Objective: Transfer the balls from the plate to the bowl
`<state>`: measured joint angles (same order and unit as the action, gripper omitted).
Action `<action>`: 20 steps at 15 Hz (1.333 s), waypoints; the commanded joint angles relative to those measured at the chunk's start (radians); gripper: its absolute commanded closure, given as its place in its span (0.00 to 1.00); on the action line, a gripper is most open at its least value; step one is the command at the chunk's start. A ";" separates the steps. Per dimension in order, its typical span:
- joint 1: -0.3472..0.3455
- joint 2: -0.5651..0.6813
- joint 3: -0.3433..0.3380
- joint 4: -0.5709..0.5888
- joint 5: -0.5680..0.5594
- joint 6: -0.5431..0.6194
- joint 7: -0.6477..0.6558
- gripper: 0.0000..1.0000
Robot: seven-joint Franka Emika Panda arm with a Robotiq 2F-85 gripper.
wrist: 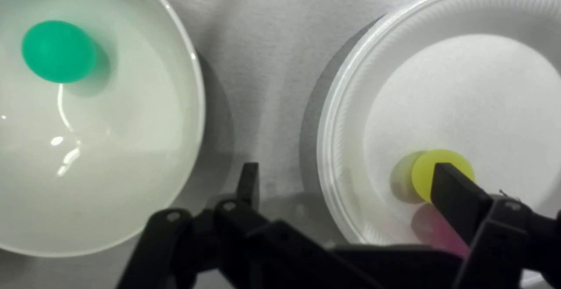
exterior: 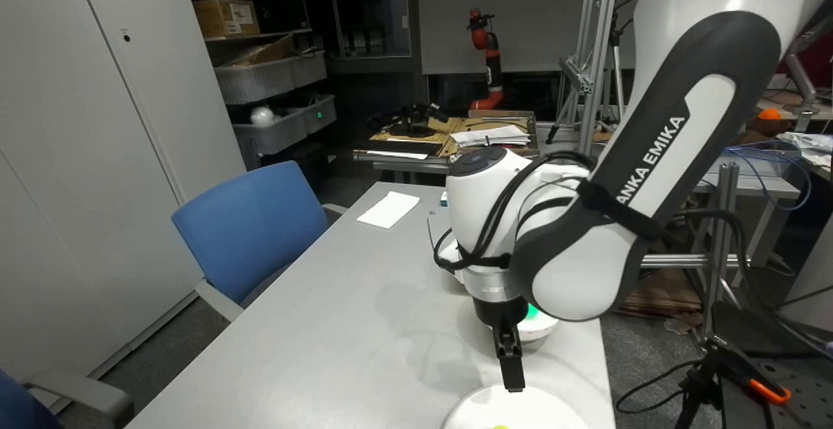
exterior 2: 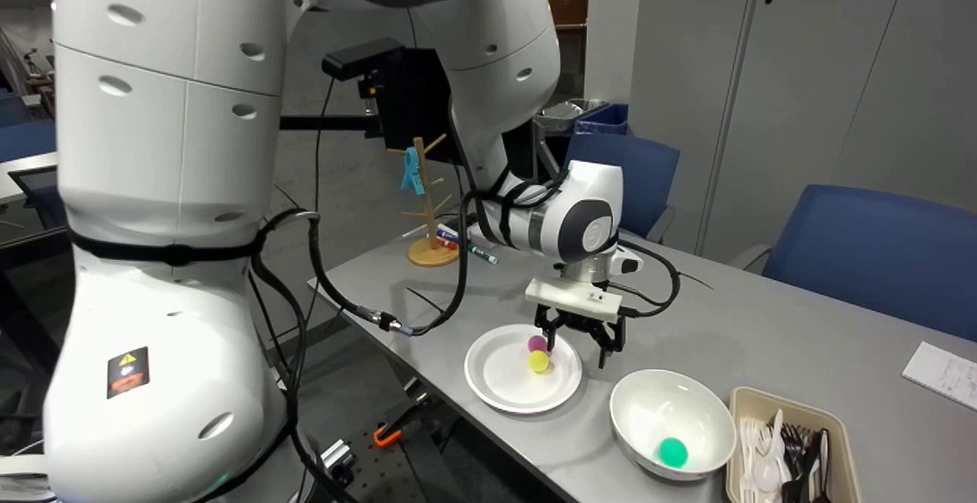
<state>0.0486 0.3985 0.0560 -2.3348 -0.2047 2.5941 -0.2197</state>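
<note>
A yellow ball (exterior 2: 539, 362) and a pink ball (exterior 2: 537, 343) lie side by side on the white plate (exterior 2: 492, 385). The deeper white bowl (exterior 2: 656, 392) stands beside the plate and holds a green ball (exterior 2: 673, 452). My gripper (exterior 2: 577, 356) is open and empty above the table, between plate and bowl, with one finger over the plate side. In the wrist view the right finger partly covers the yellow ball (wrist: 423, 173) and the pink ball (wrist: 445, 234); the left finger is over the gap near the bowl (wrist: 131, 183). In an exterior view the arm partly hides the bowl (exterior: 537, 332).
A beige tray (exterior 2: 846, 449) of plastic cutlery stands right beside the bowl. A wooden stand (exterior 2: 433, 253) with a blue clip and several markers (exterior 2: 482, 254) are at the table's far end. A white pad (exterior: 389, 210) lies on the table. Blue chairs (exterior: 254, 227) stand along one side.
</note>
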 commanded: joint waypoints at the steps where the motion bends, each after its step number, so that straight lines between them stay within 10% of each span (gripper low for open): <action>1: 0.051 0.062 -0.008 0.036 -0.061 0.005 0.030 0.00; 20: 0.100 0.189 0.034 0.123 -0.088 -0.003 -0.002 0.01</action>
<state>0.1407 0.5573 0.0877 -2.2420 -0.2833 2.5956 -0.2124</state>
